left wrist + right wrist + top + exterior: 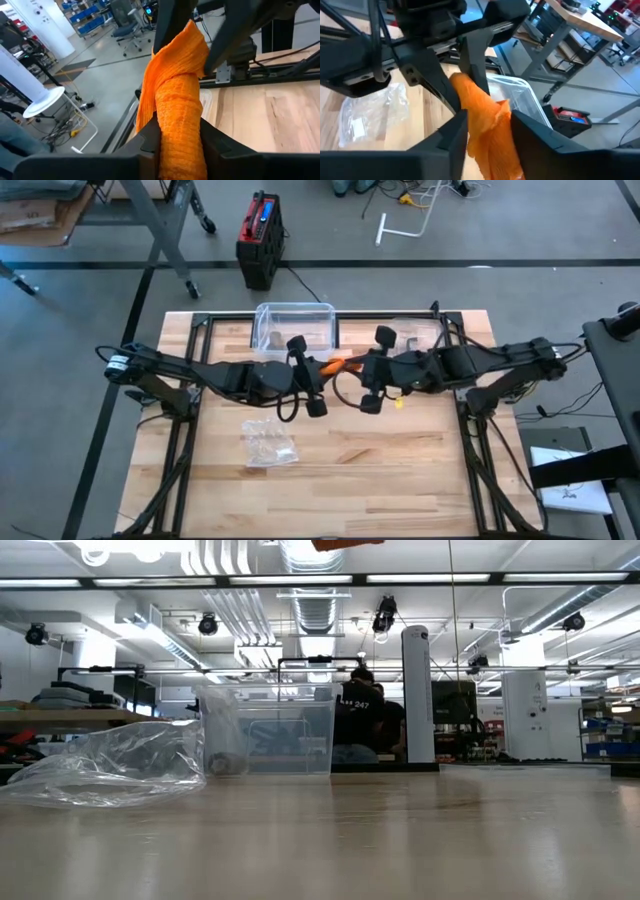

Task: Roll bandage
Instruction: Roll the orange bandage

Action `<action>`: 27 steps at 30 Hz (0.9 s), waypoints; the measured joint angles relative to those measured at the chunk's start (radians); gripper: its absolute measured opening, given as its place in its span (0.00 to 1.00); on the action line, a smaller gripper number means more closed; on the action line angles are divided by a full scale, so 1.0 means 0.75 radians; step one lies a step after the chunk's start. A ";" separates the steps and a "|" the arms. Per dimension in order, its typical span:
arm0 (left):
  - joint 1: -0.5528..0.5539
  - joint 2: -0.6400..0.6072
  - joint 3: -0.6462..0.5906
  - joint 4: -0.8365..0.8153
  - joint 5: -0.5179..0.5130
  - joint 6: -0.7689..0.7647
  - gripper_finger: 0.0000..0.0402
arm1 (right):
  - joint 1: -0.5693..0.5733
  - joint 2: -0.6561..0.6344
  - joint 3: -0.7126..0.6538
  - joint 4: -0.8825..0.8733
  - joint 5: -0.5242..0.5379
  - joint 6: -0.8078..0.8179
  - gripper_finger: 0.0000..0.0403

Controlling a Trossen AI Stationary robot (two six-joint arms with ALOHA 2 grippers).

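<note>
An orange bandage [340,363] hangs high over the table's middle, between my two grippers. Its rolled part [177,120] sits between the fingers of my left gripper [328,369], which reaches in from the table's left and is shut on it. The flat loose part [487,125] runs across to my right gripper [358,366], which comes from the right and is closing on that end. In the low view only a sliver of the bandage [345,543] shows at the top edge. My left gripper pinches the bandage's rolled part [175,142] between its two fingers, coming nearly level from the table's left. The roll lies along the fingers and is lifted clear of the table. A loose strip [145,102] hangs beside it. My right gripper is closing on the flat loose part of the bandage [490,137] between its two fingers, slanting slightly down from the table's right. The cloth is crumpled between the fingers, several layers thick, and clear of the table.
A clear plastic bin [295,322] stands at the table's far edge behind the grippers. A crumpled clear plastic bag [268,442] lies on the wood left of centre, nearer the front. A red and black case [260,235] sits on the floor beyond the table.
</note>
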 joint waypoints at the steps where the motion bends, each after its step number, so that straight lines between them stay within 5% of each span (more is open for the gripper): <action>1: -0.001 0.000 0.000 0.002 0.000 0.000 0.15 | -0.002 0.003 0.006 -0.001 0.001 0.005 0.29; 8: -0.002 0.000 -0.012 0.005 0.054 0.022 0.17 | -0.031 -0.021 0.013 -0.053 -0.018 0.000 0.02; 15: -0.012 0.005 -0.023 0.001 0.131 0.077 0.15 | -0.076 -0.067 0.059 -0.080 -0.054 -0.139 0.01; 21: -0.038 0.009 -0.028 -0.057 0.145 0.143 0.16 | -0.150 -0.040 0.038 -0.197 -0.232 -0.227 0.00; 27: -0.055 0.005 -0.024 -0.126 -0.022 0.116 0.14 | -0.156 -0.025 0.044 -0.179 -0.187 -0.331 0.02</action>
